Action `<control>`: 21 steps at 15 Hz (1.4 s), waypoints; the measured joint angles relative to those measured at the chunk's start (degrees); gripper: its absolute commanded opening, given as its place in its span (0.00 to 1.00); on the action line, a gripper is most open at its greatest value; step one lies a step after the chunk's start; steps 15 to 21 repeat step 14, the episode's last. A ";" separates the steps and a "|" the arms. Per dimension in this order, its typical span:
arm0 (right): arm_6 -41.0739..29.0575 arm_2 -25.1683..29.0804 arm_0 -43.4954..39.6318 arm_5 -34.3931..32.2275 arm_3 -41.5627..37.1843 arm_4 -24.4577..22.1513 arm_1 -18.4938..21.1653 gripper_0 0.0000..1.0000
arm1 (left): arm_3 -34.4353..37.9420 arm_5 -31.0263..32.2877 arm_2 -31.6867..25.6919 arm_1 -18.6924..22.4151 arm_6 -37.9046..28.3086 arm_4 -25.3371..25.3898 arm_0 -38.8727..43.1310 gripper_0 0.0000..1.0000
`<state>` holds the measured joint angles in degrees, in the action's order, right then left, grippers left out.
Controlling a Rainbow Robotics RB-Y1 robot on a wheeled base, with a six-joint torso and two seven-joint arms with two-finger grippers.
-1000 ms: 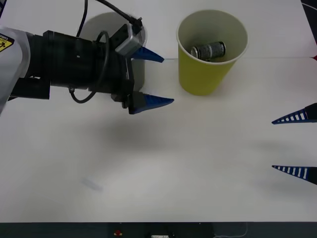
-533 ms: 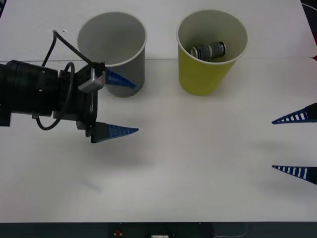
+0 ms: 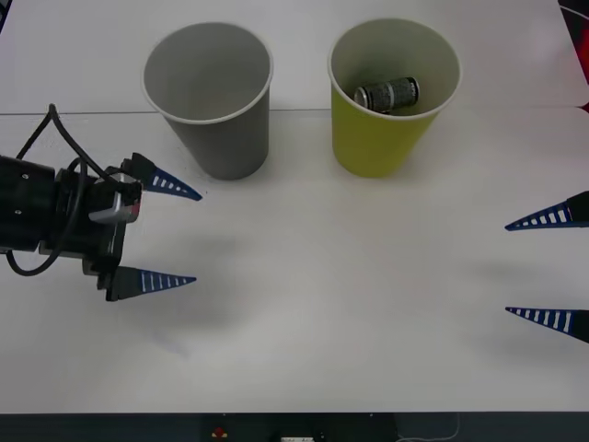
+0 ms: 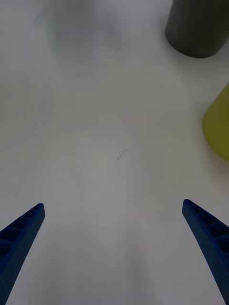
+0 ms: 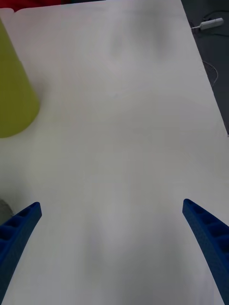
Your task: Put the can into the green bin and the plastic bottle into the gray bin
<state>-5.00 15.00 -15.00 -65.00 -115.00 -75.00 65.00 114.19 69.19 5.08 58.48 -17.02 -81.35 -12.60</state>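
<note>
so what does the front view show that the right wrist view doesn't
Front view alone: the can lying inside the green bin, the gray bin's open top, and the left gripper, open, in front of the gray bin. Right wrist view alone: a small dark mark on the table. Both: the two bins side by side and the open right gripper.

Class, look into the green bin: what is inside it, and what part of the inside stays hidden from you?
The can lies on its side inside the green bin. The near wall hides the bin's floor beneath the can.
</note>
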 measured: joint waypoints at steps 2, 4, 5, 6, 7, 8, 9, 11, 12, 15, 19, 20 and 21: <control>0.00 0.00 0.00 0.00 0.00 0.00 0.00 1.00 | 0.47 0.04 -0.82 1.99 0.87 0.25 2.15 1.00; 0.00 0.00 0.00 0.00 0.00 0.00 0.00 1.00 | 1.23 0.03 -2.33 3.67 1.72 0.35 4.41 1.00; 0.00 0.00 0.00 0.00 0.00 0.00 0.00 1.00 | 1.37 0.00 -2.82 4.34 2.10 0.43 5.28 1.00; 0.00 0.00 0.00 0.00 0.00 0.00 0.00 1.00 | 1.39 0.00 -3.19 4.89 2.48 0.49 6.04 1.00; 0.00 0.00 0.00 0.00 0.00 0.00 0.00 1.00 | 1.39 0.02 -3.66 5.29 2.85 0.50 6.85 1.00; 0.00 0.00 0.00 0.00 0.00 0.00 0.00 1.00 | 1.40 0.01 -4.07 5.54 3.28 0.50 7.53 1.00; 0.00 0.00 0.00 0.00 0.00 0.00 0.00 1.00 | 1.40 0.04 -4.36 5.69 3.62 0.49 8.02 1.00; 0.00 0.00 0.00 0.00 0.00 0.00 0.00 1.00 | 1.40 0.02 -4.82 5.70 4.10 0.44 8.64 1.00; 0.00 0.00 0.00 0.00 0.00 0.00 0.00 1.00 | 1.40 0.04 -4.89 5.70 4.20 0.41 8.75 1.00; 0.00 0.00 0.00 0.00 0.00 0.00 0.00 1.00 | 1.40 0.04 -4.90 5.69 4.35 0.28 8.93 1.00; 0.00 0.00 0.00 0.00 0.00 0.00 0.00 1.00 | 1.40 0.04 -4.90 5.69 4.35 0.28 8.93 1.00; 0.00 0.00 0.00 0.00 0.00 0.00 0.00 1.00 | 1.40 0.04 -4.90 5.69 4.35 0.28 8.93 1.00; 0.00 0.00 0.00 0.00 0.00 0.00 0.00 1.00 | 1.40 0.04 -4.90 5.69 4.35 0.28 8.93 1.00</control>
